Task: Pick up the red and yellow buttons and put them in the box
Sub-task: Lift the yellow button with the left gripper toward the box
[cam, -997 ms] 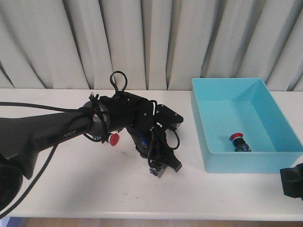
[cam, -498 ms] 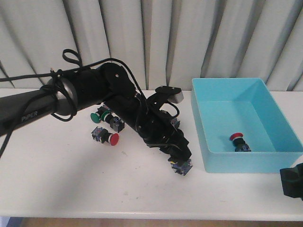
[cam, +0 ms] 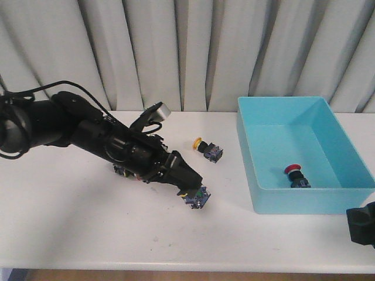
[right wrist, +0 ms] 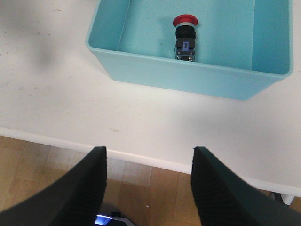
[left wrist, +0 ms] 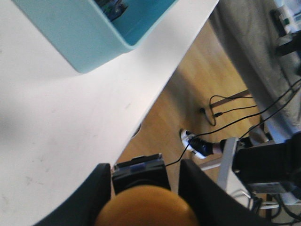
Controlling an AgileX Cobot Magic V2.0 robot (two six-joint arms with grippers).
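One yellow button (left wrist: 146,207) clamped between left pincer (cam: 193,195) fingers; right pincer (right wrist: 148,181) spread, empty.

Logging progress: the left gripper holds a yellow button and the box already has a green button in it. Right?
Not quite. The button lying in the box is red-capped, not green; the right wrist view shows it clearly. The rest stands: the left gripper is shut on a yellow button, seen in the left wrist view.
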